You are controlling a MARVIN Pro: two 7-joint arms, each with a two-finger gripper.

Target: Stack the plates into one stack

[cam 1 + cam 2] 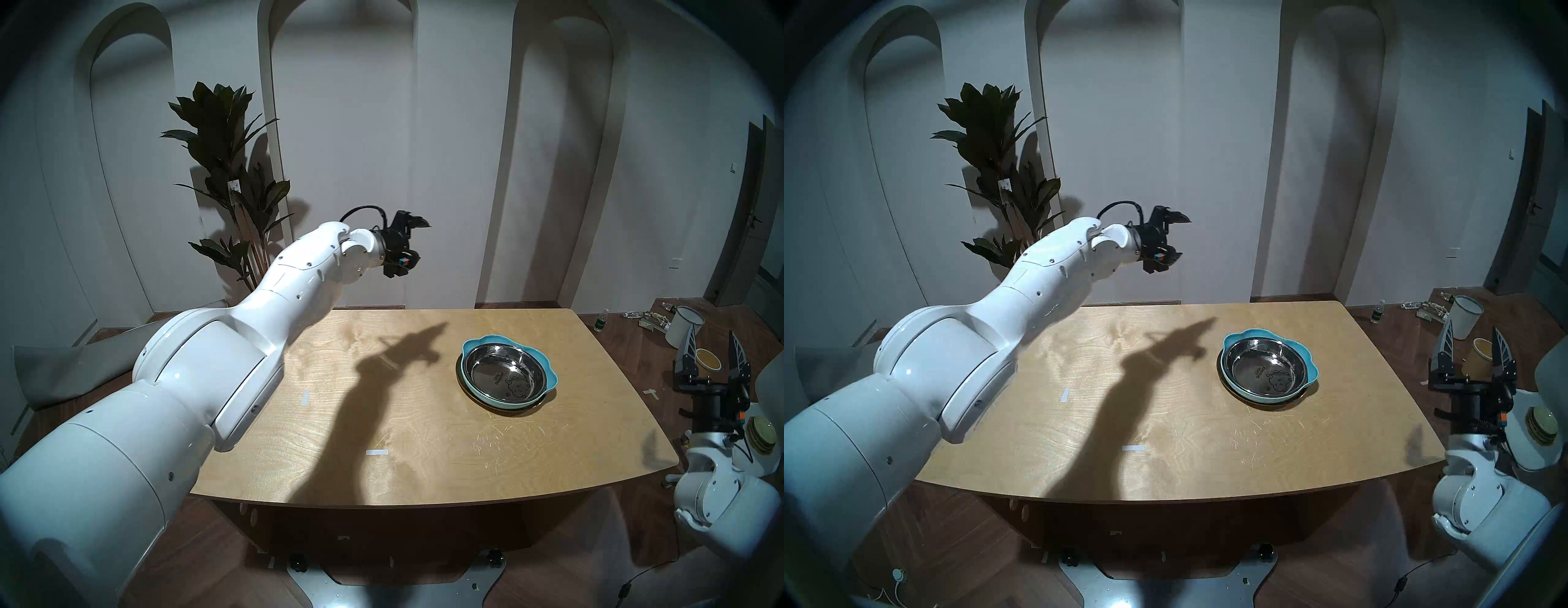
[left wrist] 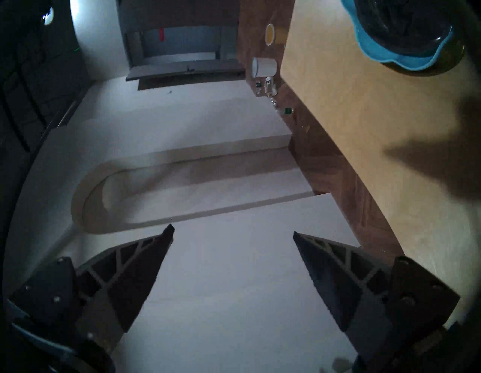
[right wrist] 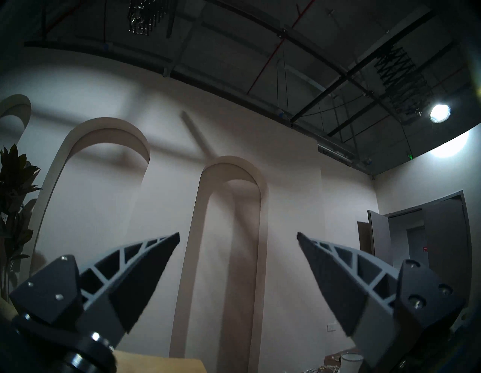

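High above the table's far-left part, our left gripper (image 1: 413, 244) hangs in the air with its jaws spread wide and nothing between them; in the left wrist view its fingertips (image 2: 168, 231) frame only the pale wall. Off the table's right edge, our right gripper (image 1: 712, 344) points upward, its jaws likewise apart and empty. On the table (image 1: 382, 424), near the far-right corner, we see the stack: the steel dish (image 1: 502, 375) with its cartoon print sits inside the blue lobed dish (image 1: 547, 373), and under that a dark rim at the near side is probably the gold plate (image 1: 488, 405), though shadow makes the colour hard to read. Our left arm's shadow falls across the table's middle. A plant (image 1: 229, 170) stands behind the far-left corner.
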